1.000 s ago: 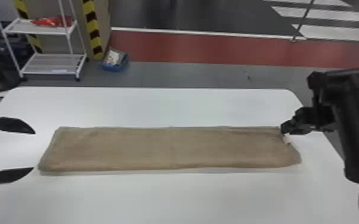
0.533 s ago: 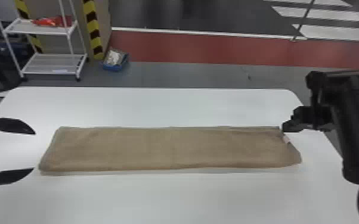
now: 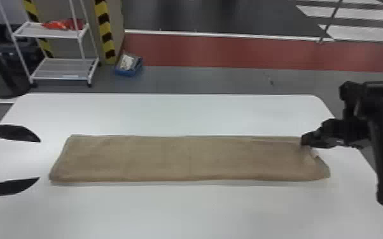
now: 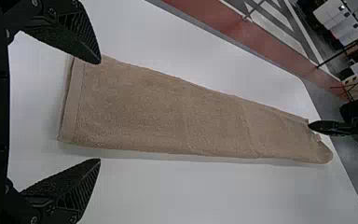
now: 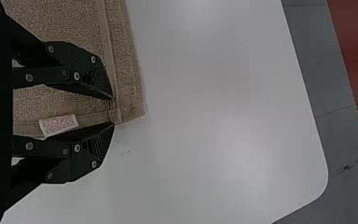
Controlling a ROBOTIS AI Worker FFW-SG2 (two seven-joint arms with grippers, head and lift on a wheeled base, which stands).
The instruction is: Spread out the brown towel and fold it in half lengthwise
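The brown towel [image 3: 184,159] lies flat across the table as a long folded strip, its right end slightly rumpled. At the head view's left my left gripper [image 3: 39,160] is open beside the towel's left end; in its wrist view the same gripper [image 4: 100,111] has its fingers wide apart, nothing held. My right gripper [image 3: 305,140] is at the far right corner. The right wrist view has this gripper [image 5: 113,111] with fingertips a small gap apart around the corner's hemmed edge, close to a white label [image 5: 58,124]. Cloth shows between the tips.
The white table [image 3: 168,209] has bare surface in front of and behind the towel. Beyond its far edge stand a white shelf rack [image 3: 63,68] and a small blue bin [image 3: 128,65] on the floor.
My right gripper has shifted slightly left and nearer, onto the towel's far right corner. The left gripper shows little change, and the towel keeps its strip shape.
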